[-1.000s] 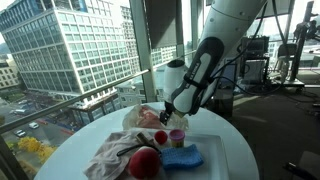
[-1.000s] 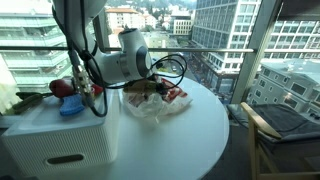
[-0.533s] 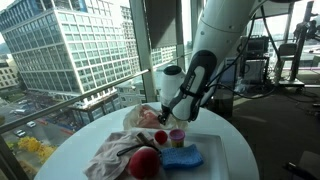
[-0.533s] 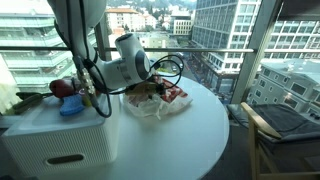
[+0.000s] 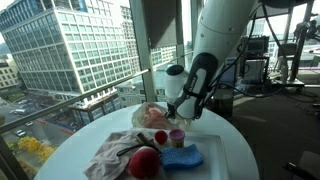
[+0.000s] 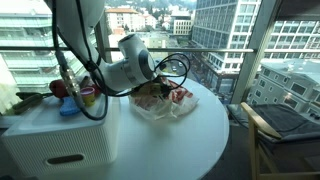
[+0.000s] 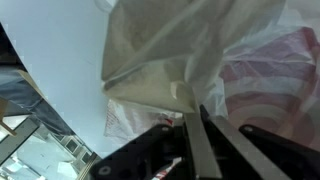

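The gripper (image 7: 193,112) enters at the lower centre of the wrist view. Its two dark fingers are drawn tight together, with a fold of the crumpled translucent plastic bag with red print (image 7: 150,60) pinched at their tips. The hold is judged to be on the film only. In an exterior view the bag (image 5: 150,117) lies at mid-frame on the round white table (image 5: 225,150), just left of the gripper (image 5: 172,113). Below it in the frame are a small pink-topped cup (image 5: 177,137), a flat blue sponge (image 5: 182,157), a red round ball (image 5: 145,162) and a pale rumpled cloth (image 5: 112,152). The other angle shows the bag (image 6: 165,100) at upper centre, beyond a white box (image 6: 50,140) in the lower left. In handling, the bag is assessed as very light, limp and slick. It would sag and change shape under any pull, and a single layer could slip or tear. The contents cannot be made out. The soundest purchase is a bunched, doubled fold near the upper edge.
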### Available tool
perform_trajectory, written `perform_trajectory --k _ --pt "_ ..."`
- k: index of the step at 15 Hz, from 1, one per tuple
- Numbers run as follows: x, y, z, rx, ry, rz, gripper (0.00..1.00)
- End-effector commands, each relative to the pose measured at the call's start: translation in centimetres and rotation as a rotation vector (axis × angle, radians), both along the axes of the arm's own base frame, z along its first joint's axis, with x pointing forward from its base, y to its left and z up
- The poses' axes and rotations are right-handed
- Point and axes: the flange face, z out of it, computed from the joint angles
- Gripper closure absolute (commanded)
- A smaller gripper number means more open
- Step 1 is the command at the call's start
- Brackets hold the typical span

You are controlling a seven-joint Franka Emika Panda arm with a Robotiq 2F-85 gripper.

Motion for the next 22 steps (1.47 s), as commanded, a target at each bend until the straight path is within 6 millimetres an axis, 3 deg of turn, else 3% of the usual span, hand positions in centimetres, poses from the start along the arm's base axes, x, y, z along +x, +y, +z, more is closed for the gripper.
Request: perform_trajectory --k 1,5,13,18,19,20,22 --pt "-1.0 -1.2 1.8 -0.060 0.029 -0.098 0.92" --pt "-3.2 -2.6 3.3 -0.156 0.135 -0.162 0.90" --pt "-10.9 -5.0 7.7 -0.280 0.399 -0.199 0.88" --pt "-15.7 -7.1 8.1 -0.255 0.552 -0.236 0.92" --pt "-16.4 -7.4 8.0 -0.233 0.558 -0.239 0.67" --pt "-16.7 -7.7 8.0 -0.205 0.555 -0.242 0.65" --pt "-16.8 -8.0 8.1 -0.147 0.505 -0.227 0.52"
